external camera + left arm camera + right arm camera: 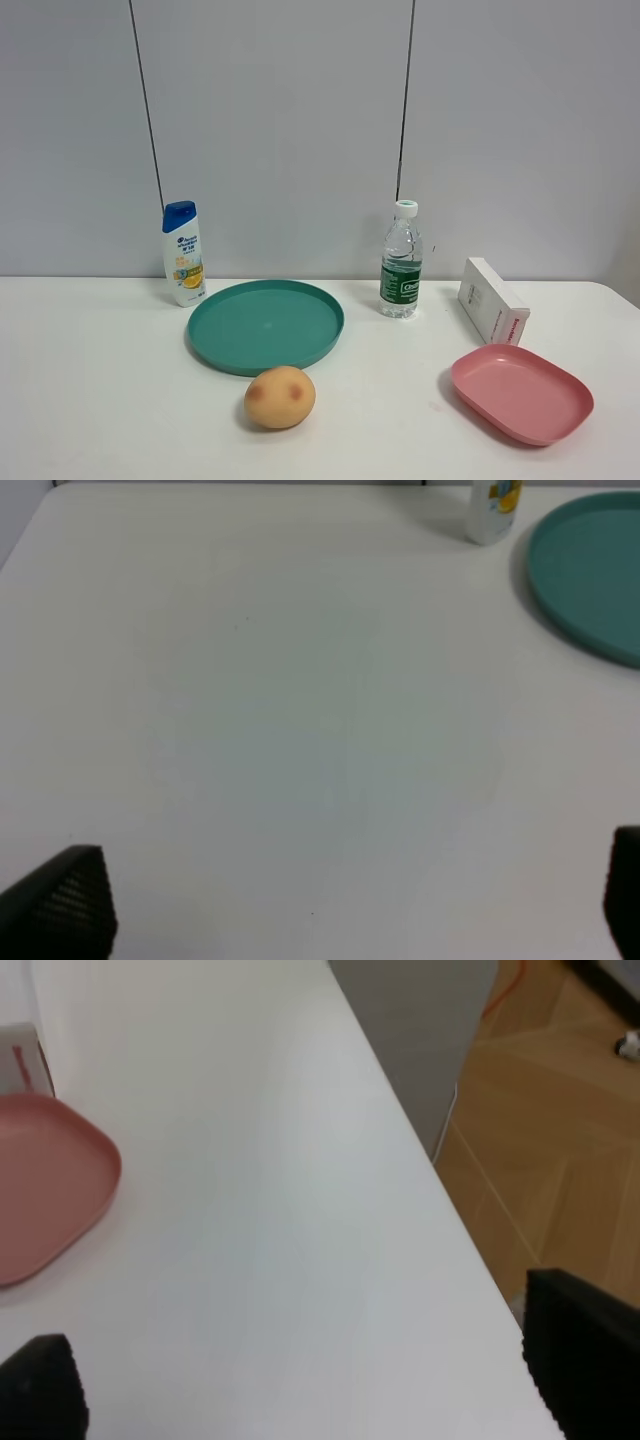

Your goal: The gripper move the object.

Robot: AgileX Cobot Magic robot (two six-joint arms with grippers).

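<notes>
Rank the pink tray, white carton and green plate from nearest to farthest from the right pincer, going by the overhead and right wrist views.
1. Pink tray: beside the right pincer, on the table's right side.
2. White carton: just behind the tray.
3. Green plate: left of centre, outside the wrist view.

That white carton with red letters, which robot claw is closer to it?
Right. The right gripper hangs over the table edge beside the pink tray, with the carton just beyond. The left gripper sees only the shampoo bottle and green plate.
</notes>
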